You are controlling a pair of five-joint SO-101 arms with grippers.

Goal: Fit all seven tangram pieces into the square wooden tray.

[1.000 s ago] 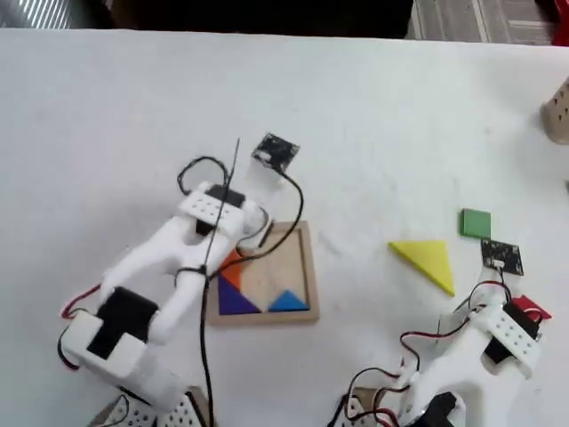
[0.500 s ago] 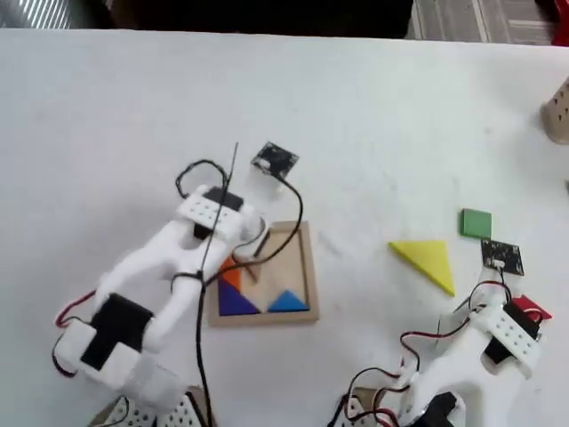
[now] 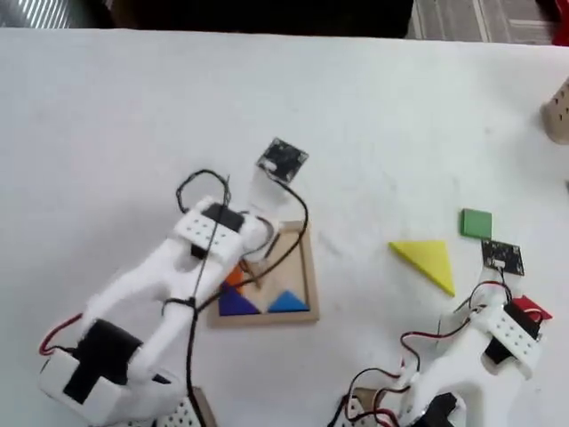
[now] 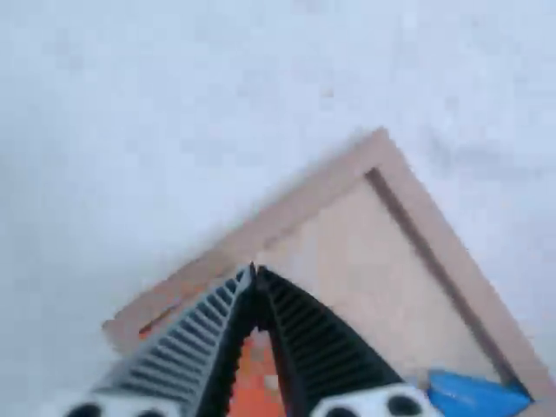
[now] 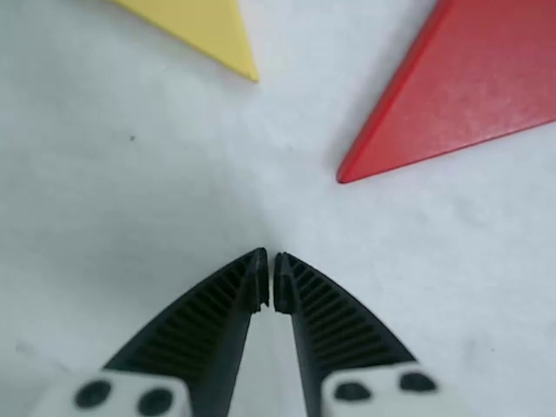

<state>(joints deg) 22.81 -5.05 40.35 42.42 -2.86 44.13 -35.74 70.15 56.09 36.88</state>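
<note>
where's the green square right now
In the high view the green square lies loose on the table, far right of the wooden tray, just past the yellow triangle, apart from it.

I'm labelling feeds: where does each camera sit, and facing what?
High view: fixed overhead, looking down on left arm, right arm, square wooden tray, yellow triangle piece.
Left wrist view: on left arm, facing the tray past its left end effector.
Right wrist view: on right arm, facing red triangle piece past its right end effector.
Shared: tray, high and left wrist; yellow triangle, high and right wrist.
</note>
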